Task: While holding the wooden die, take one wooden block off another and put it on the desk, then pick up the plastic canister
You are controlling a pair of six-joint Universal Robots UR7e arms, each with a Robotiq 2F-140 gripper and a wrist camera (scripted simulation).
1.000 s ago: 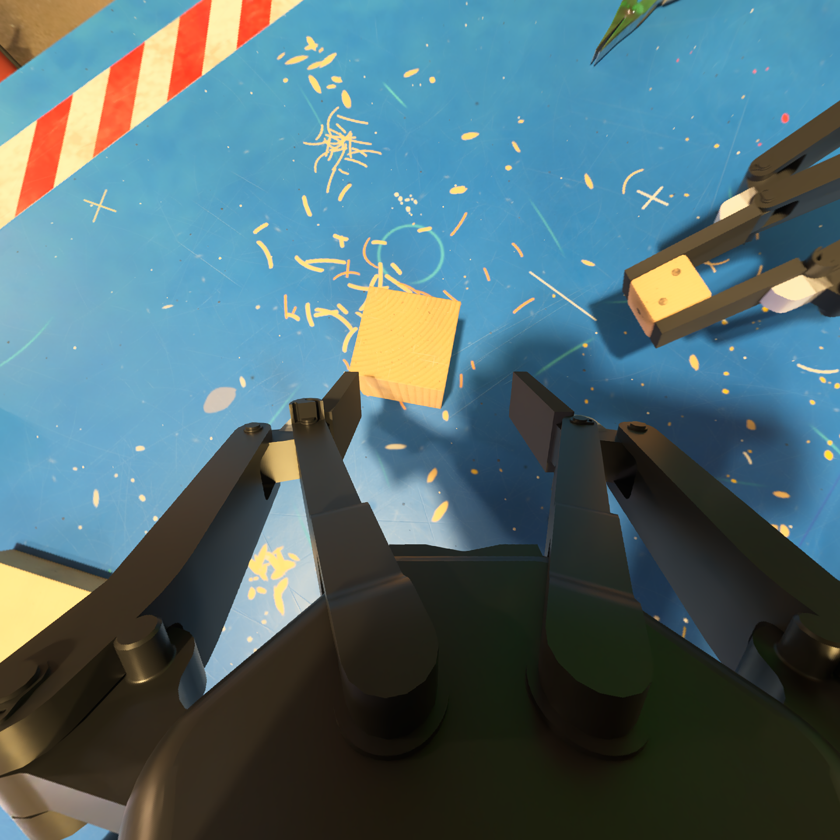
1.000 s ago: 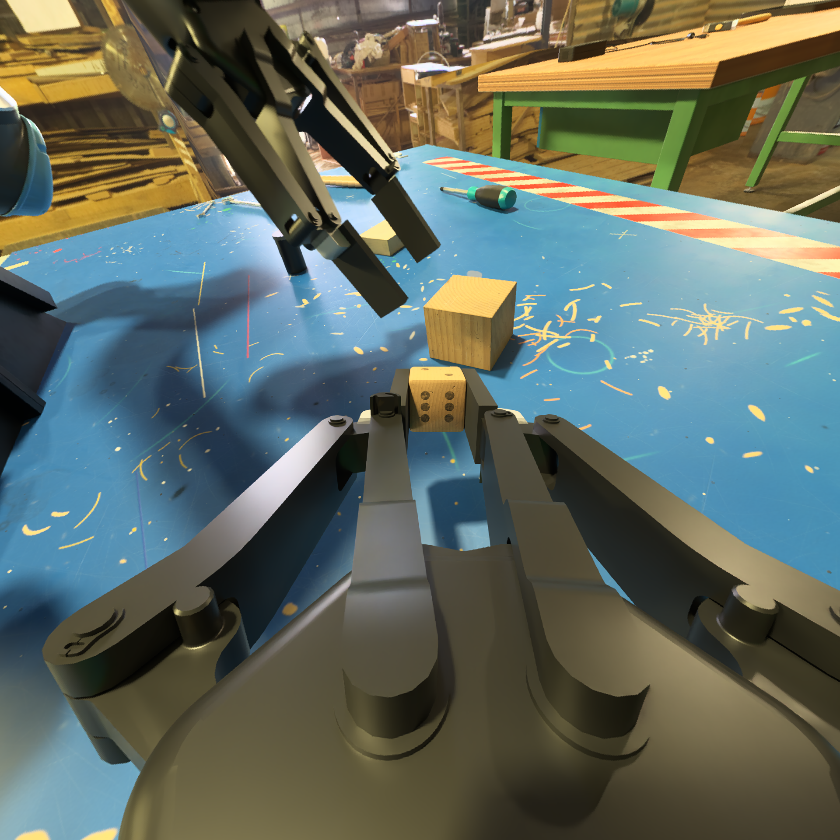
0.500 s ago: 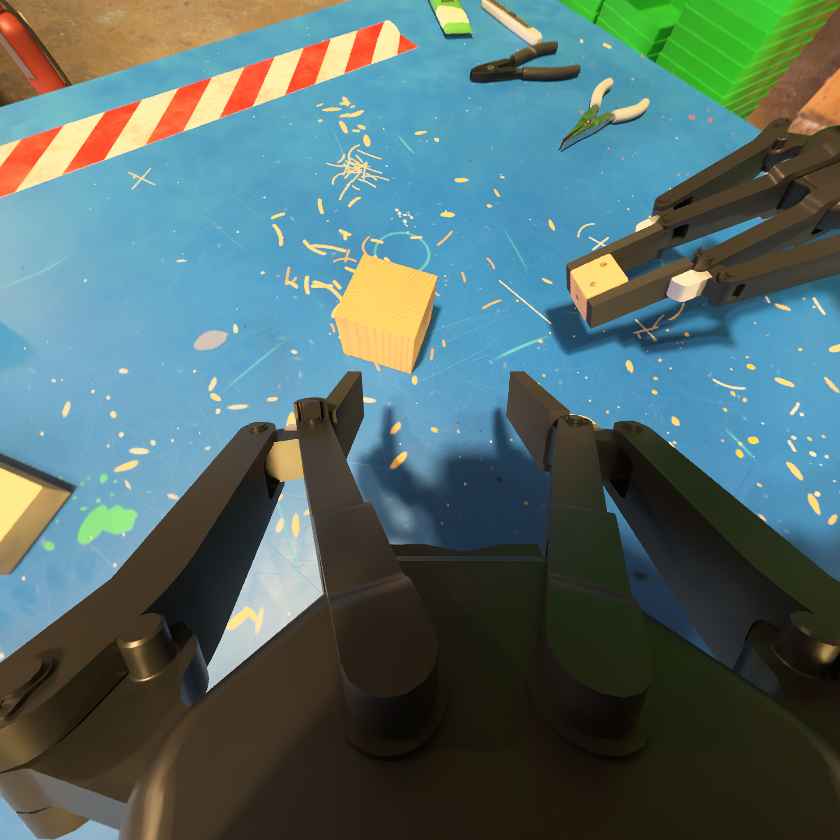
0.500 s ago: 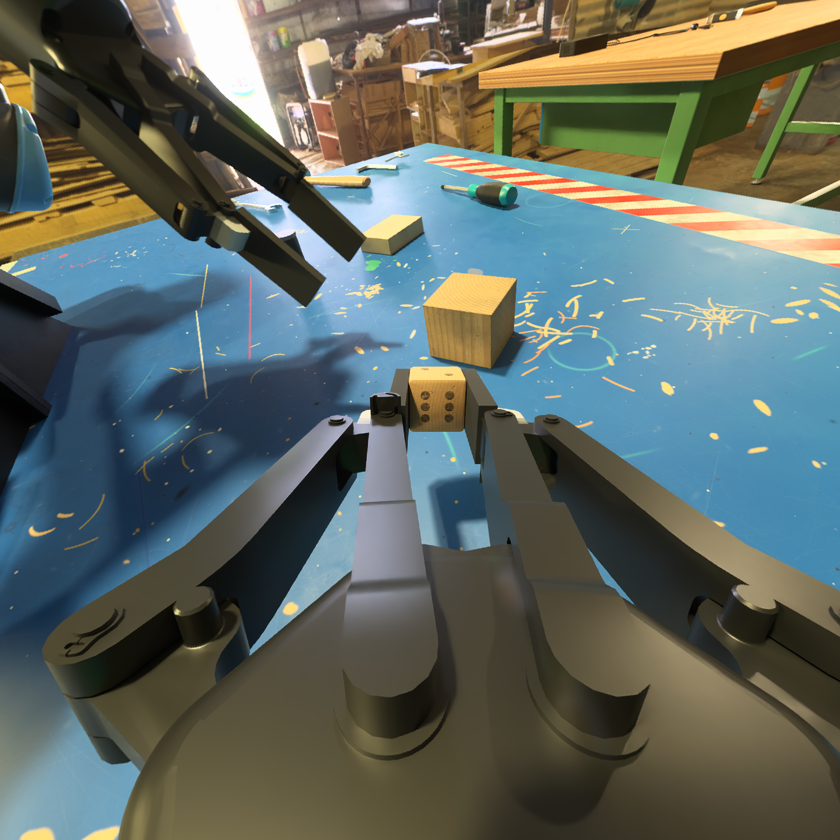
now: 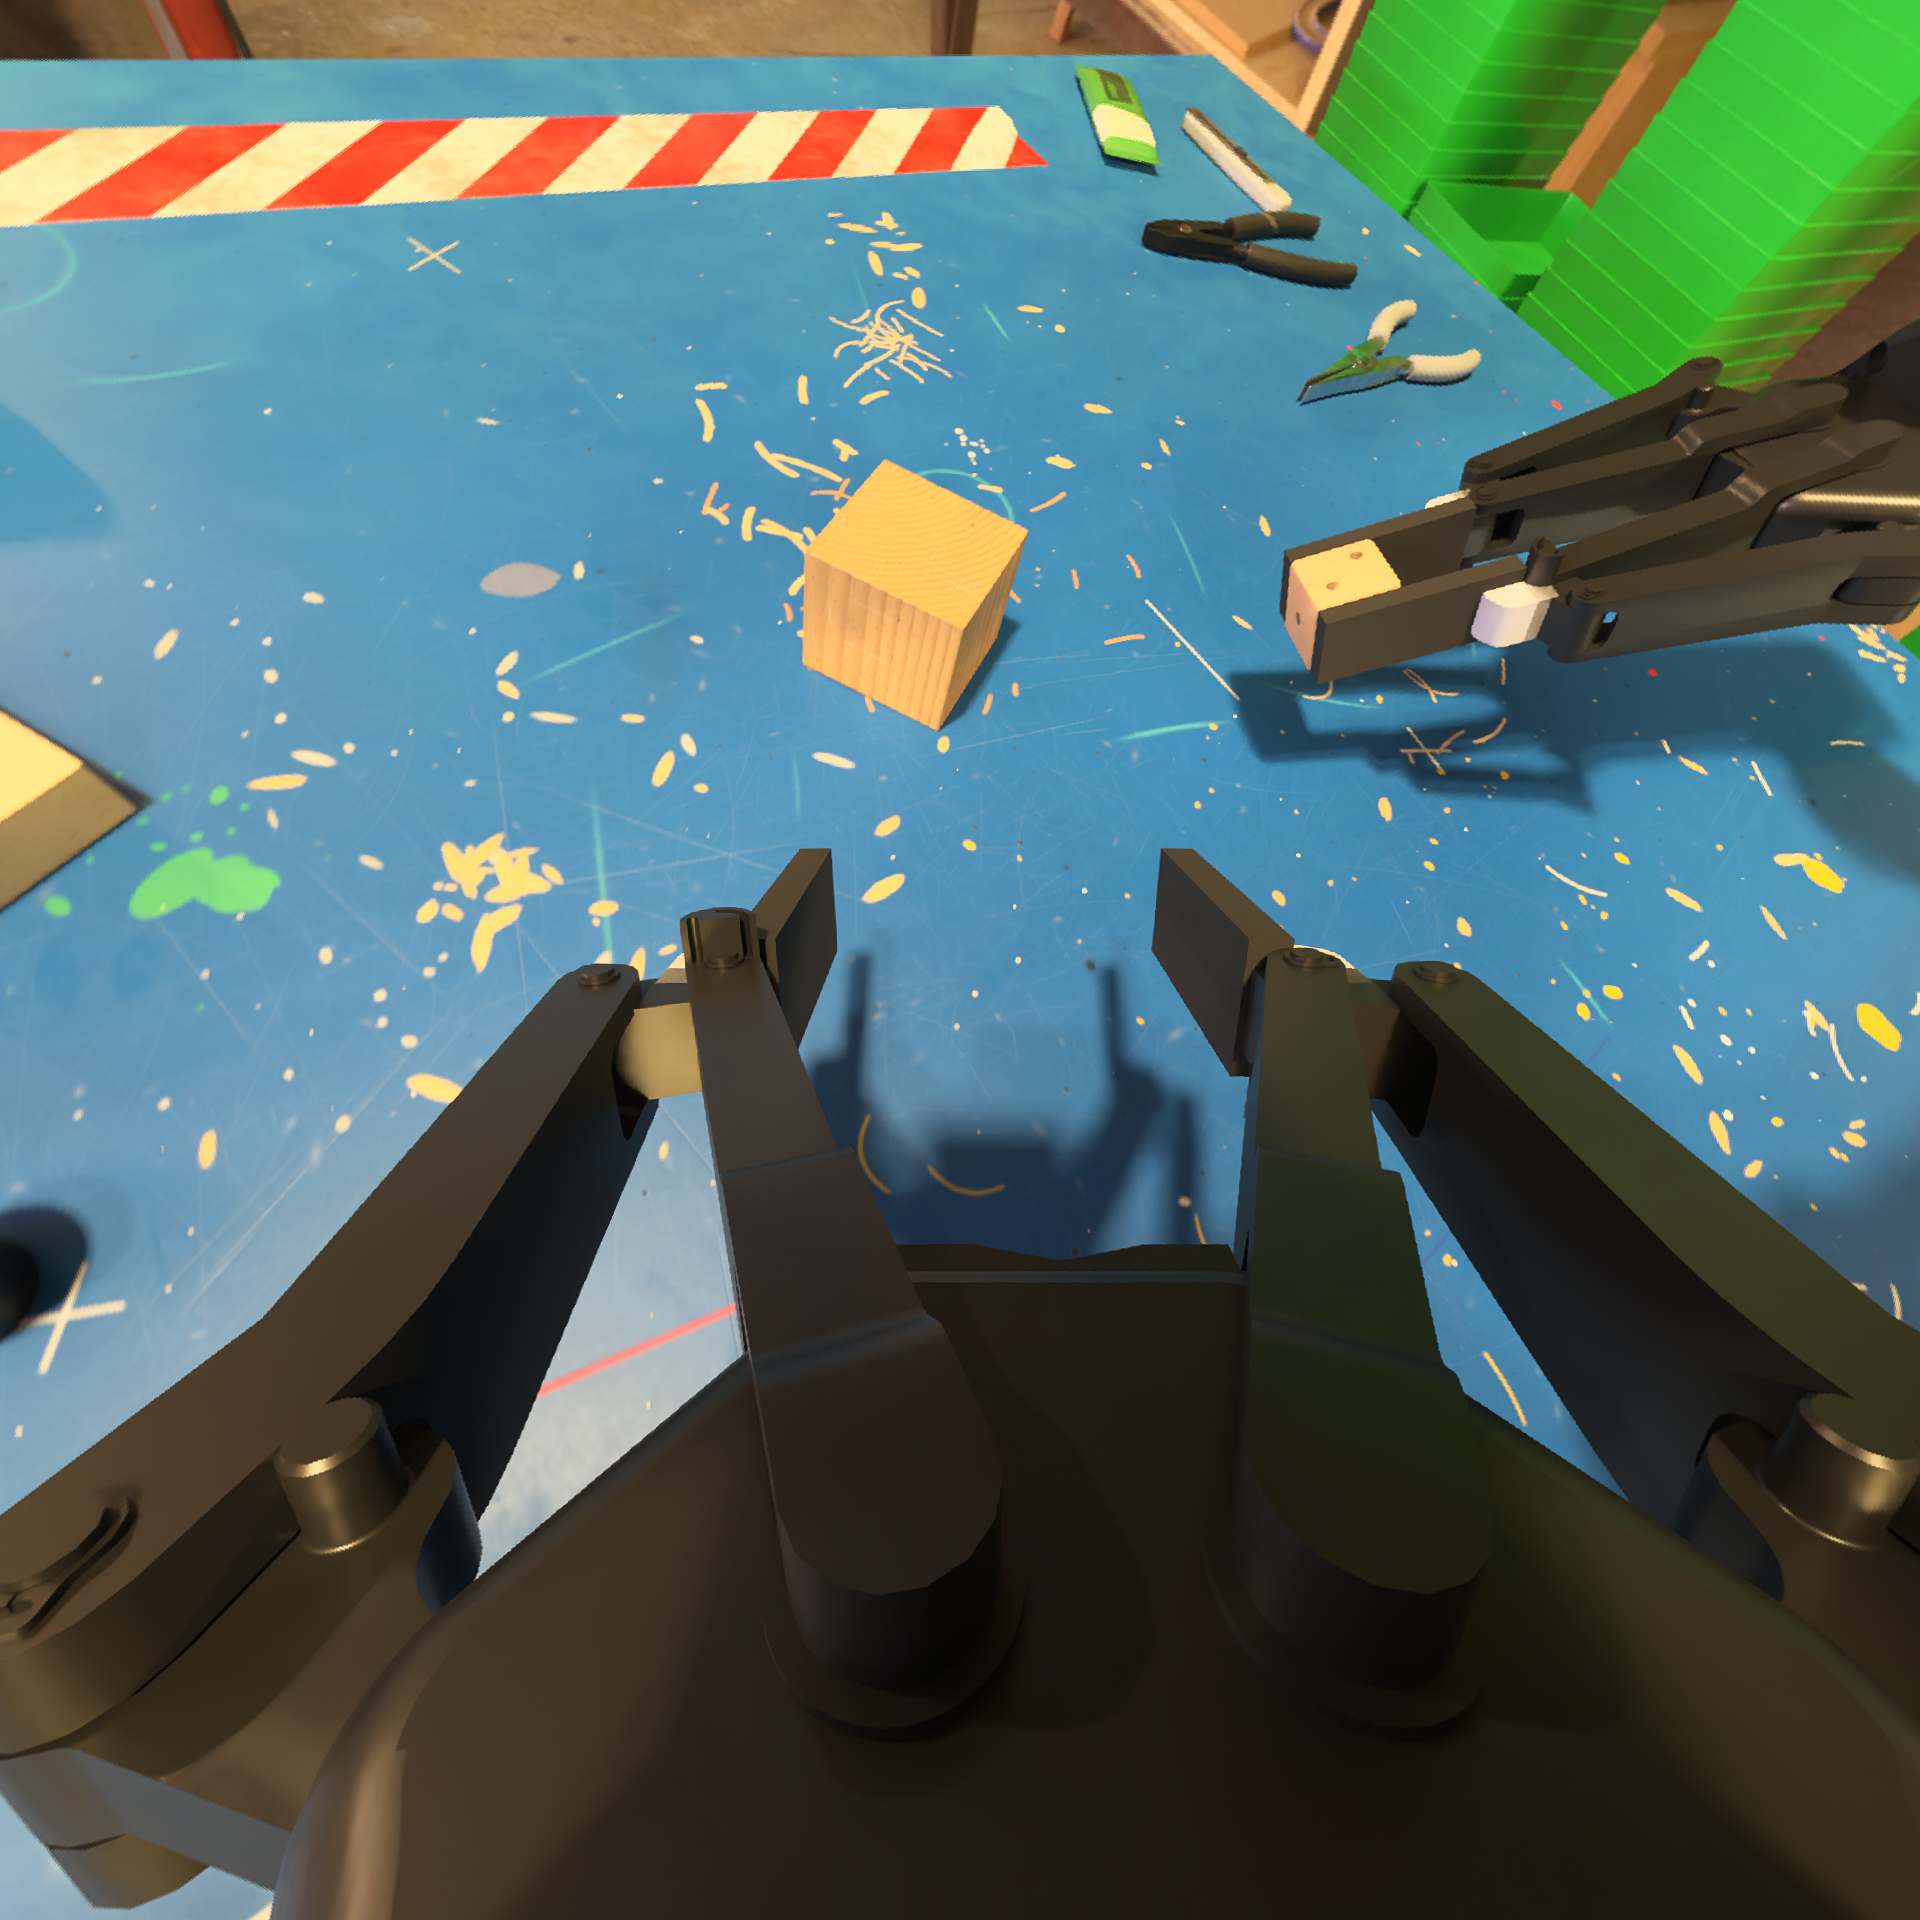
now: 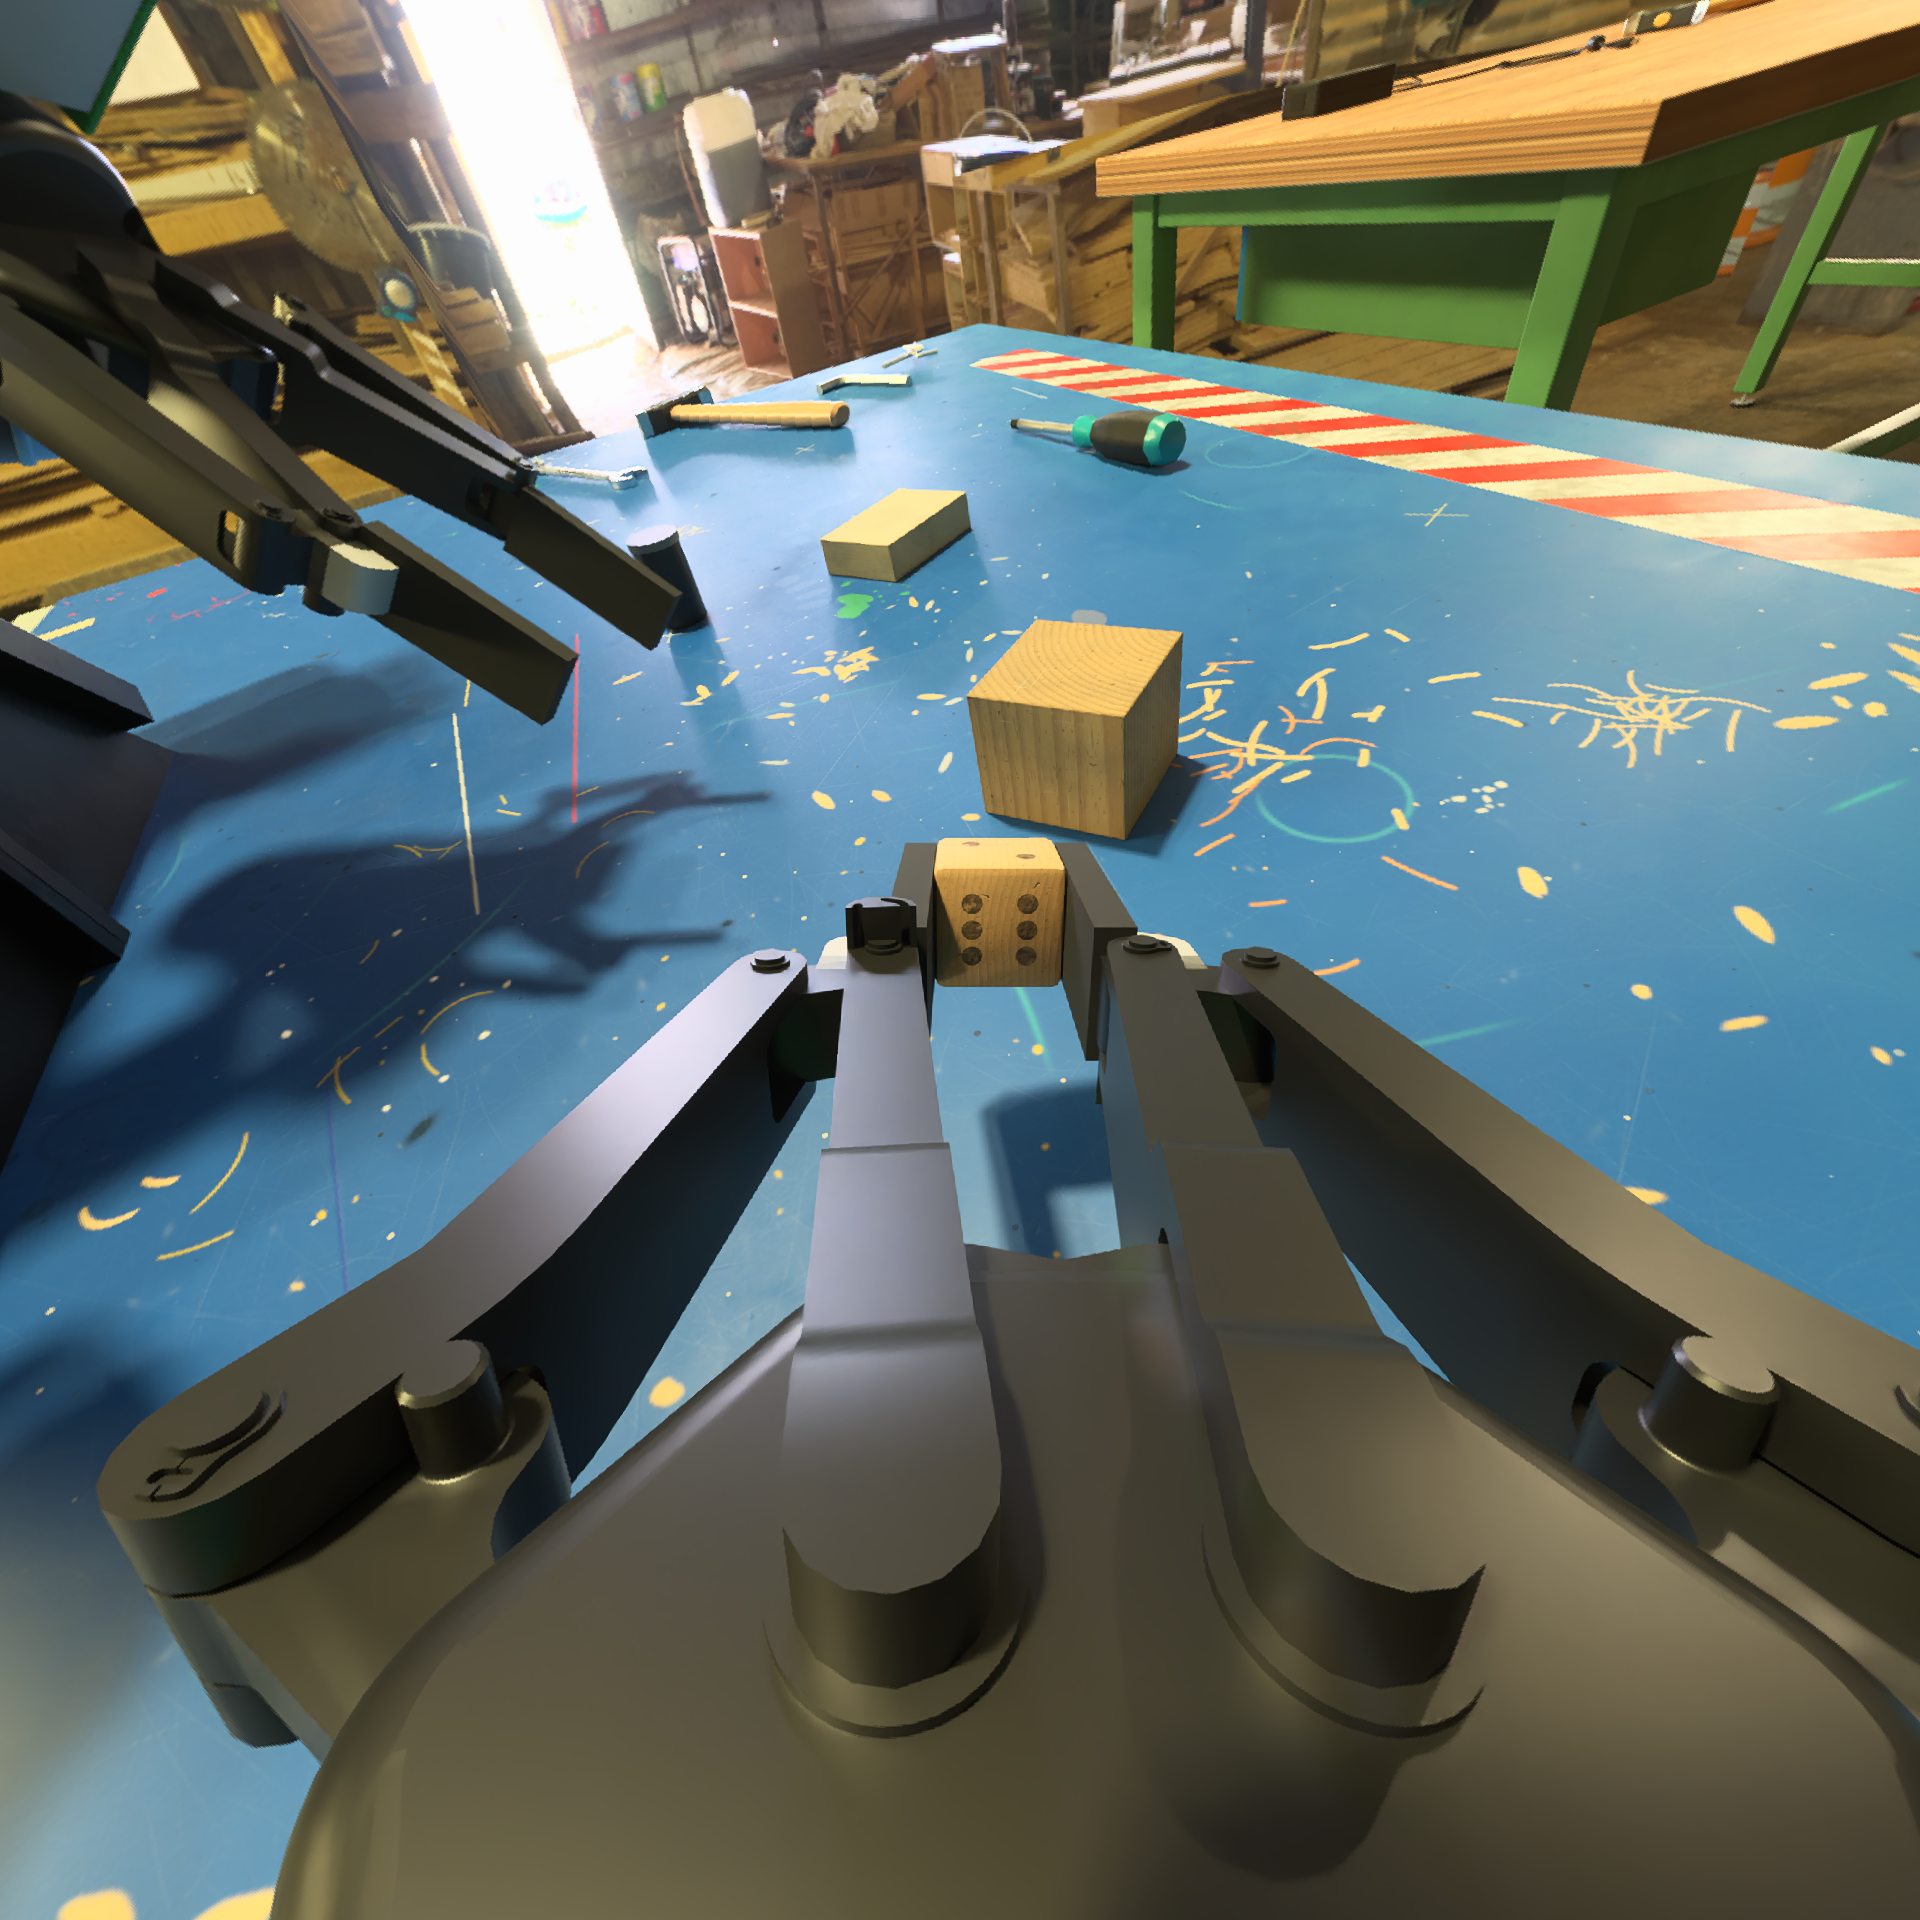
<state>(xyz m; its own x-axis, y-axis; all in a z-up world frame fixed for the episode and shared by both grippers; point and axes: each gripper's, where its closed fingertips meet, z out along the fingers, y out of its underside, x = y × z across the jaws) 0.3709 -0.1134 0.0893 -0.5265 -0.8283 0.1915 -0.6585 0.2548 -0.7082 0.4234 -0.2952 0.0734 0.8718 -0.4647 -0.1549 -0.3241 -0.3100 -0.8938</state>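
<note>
My right gripper is shut on the small wooden die and holds it just above the blue desk. It also shows at the right of the left wrist view, with the die between its fingers. A wooden cube block stands alone on the desk just beyond the die. A flat wooden block lies farther back, cut off at the left edge in the left wrist view. A dark canister stands behind my left gripper, which is open, empty and raised.
A hammer, a screwdriver and a wrench lie at the far end. Black pliers, small pliers, a green marker and a red-white striped band lie near the desk edge. Green crates stand beyond.
My left gripper has drawn back and up from the wooden cube, staying open, so the cube now sits farther ahead. The right gripper holds the die without moving.
</note>
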